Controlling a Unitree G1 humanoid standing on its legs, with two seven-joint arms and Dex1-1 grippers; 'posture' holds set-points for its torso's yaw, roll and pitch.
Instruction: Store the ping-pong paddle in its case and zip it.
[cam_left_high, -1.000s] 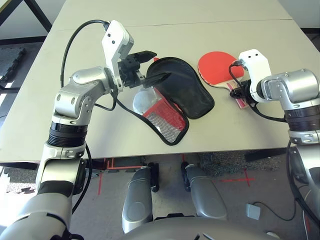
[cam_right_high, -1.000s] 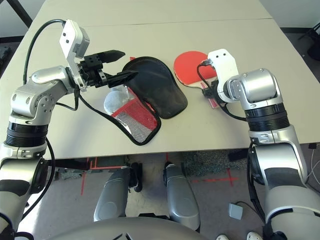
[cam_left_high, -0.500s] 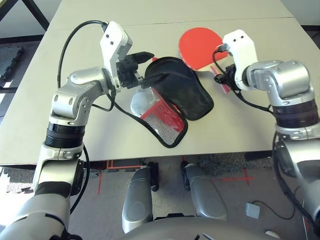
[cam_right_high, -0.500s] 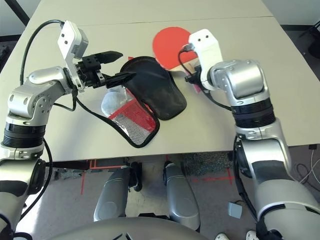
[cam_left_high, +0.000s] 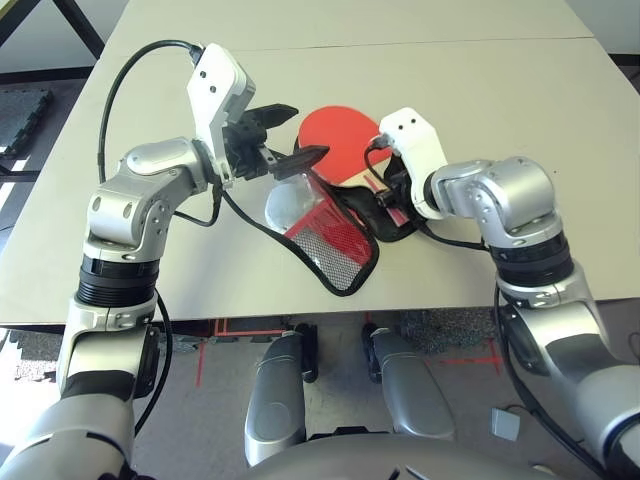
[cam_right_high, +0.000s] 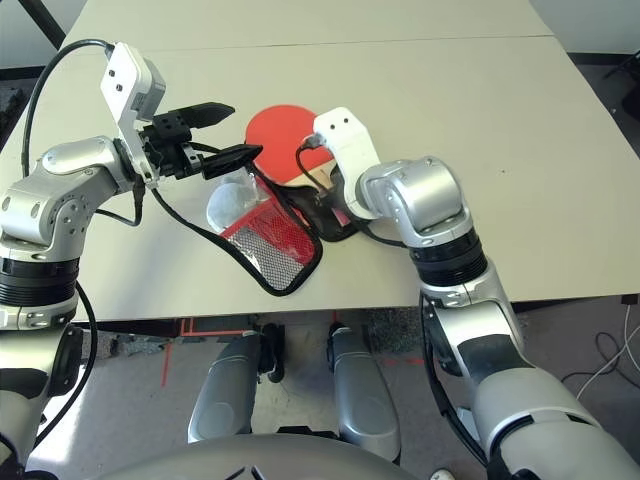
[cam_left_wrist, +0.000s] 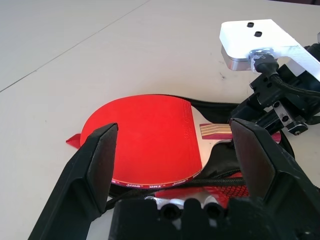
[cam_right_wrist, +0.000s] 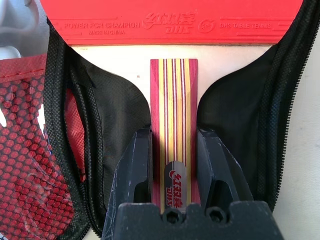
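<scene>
The ping-pong paddle (cam_left_high: 335, 135) has a round red face and a striped wooden handle (cam_right_wrist: 174, 95). My right gripper (cam_right_wrist: 174, 137) is shut on that handle, one finger on each side. The paddle lies over the open case (cam_left_high: 372, 218), black lining up, with the handle across the black mouth (cam_right_wrist: 117, 112). The case's red mesh flap (cam_left_high: 333, 243) is folded out toward the table's front. My left gripper (cam_left_high: 292, 134) hovers open just left of the paddle's head. Its fingers (cam_left_wrist: 97, 160) are spread wide, and the lower one is close to the case's rim.
A clear pocket with pale balls in it is part of the case's opened flap, under my left gripper. A black cable (cam_left_high: 250, 222) hangs from the left wrist across the table. The front table edge (cam_left_high: 440, 298) runs just beyond the mesh flap. A seam (cam_left_high: 480, 42) crosses the far table.
My right arm has carried the paddle leftward, from the table right of the case to above its open mouth. The left gripper stays open at nearly the same spot.
</scene>
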